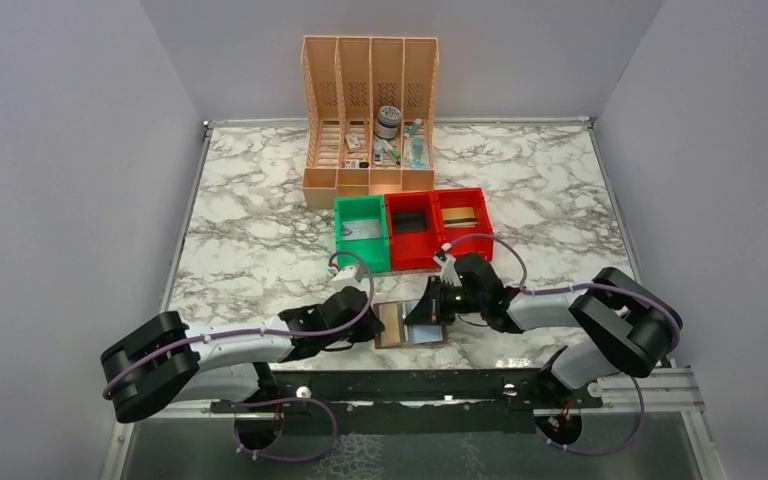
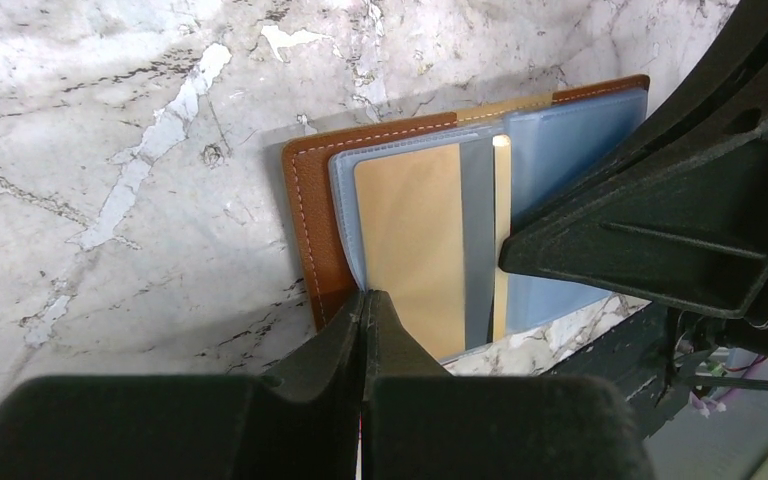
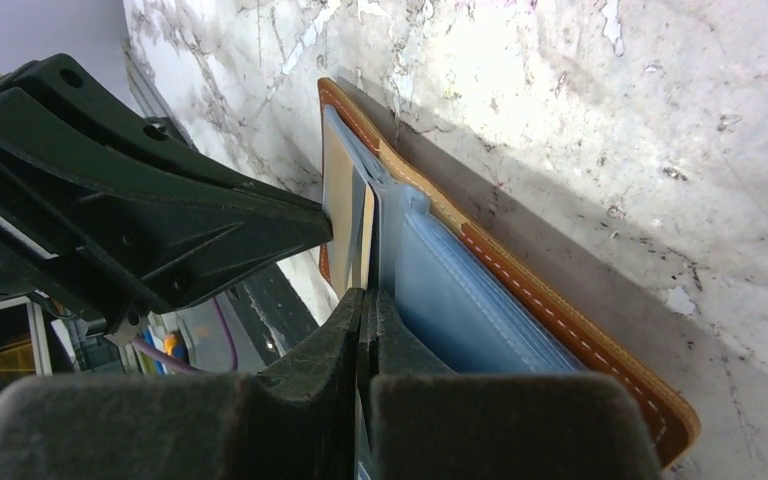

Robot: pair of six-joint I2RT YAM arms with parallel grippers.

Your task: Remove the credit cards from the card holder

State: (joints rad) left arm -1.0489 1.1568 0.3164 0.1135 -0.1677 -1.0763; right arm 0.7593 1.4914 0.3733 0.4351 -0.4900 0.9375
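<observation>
Card holder (image 2: 310,215): lying open on the bench (image 2: 110,150), tan card (image 2: 410,240) showing inside.
Left end effector (image 2: 365,300): closed tight, tips at the holder's edge.
Right end effector (image 3: 363,298): closed, perhaps pinching the blue sleeve (image 3: 470,300).

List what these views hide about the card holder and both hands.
Top view: card holder too small to count credit cards; left hand and right hand overlap its edges.
Left wrist view: right hand covers part of the blue sleeves.
Right wrist view: own fingers hide whether they pinch sleeve or card.
</observation>
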